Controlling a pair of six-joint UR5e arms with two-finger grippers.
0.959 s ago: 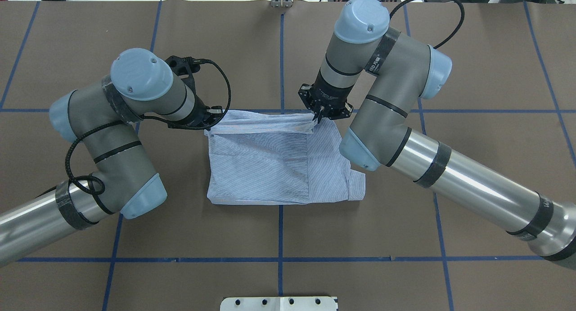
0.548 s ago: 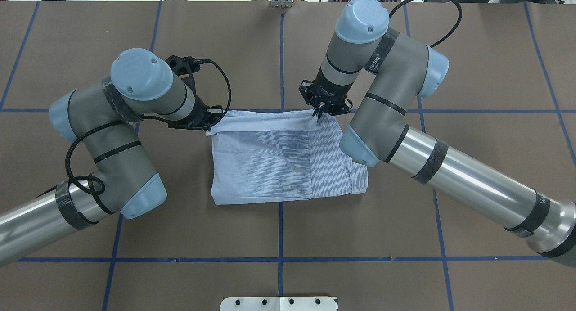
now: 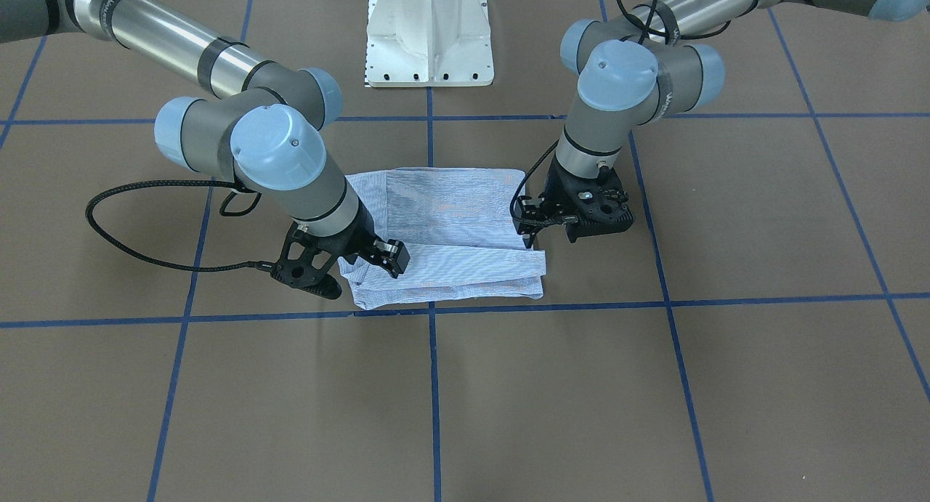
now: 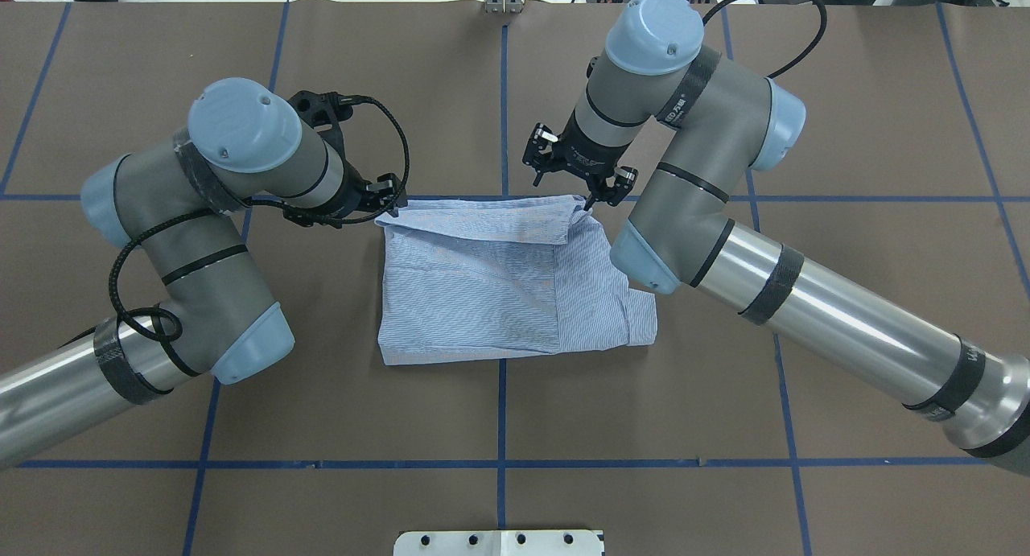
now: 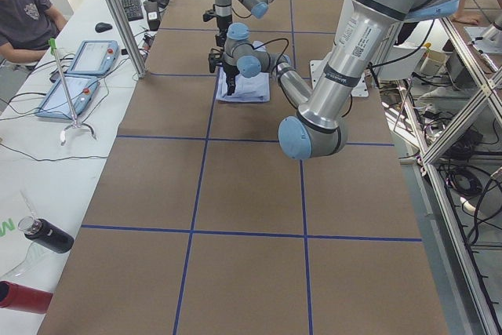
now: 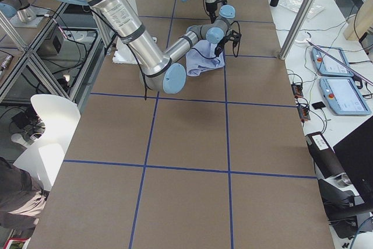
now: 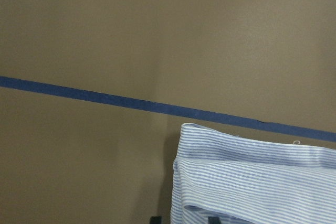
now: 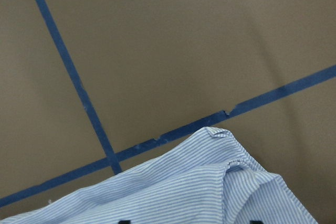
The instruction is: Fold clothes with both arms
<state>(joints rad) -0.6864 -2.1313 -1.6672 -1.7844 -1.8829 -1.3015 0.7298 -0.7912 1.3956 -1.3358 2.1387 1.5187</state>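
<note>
shirt [image 4: 483, 298] folded on table [image 4: 644, 419] | left gripper [image 4: 392, 202] jaws apart at far-left corner | right gripper [image 4: 578, 187] jaws wide apart

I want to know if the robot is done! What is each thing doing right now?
Shirt: folded up, lying flat on the table, held by nothing.
Left gripper: open, at the shirt's far corner.
Right gripper: open, at the other far corner.
</note>
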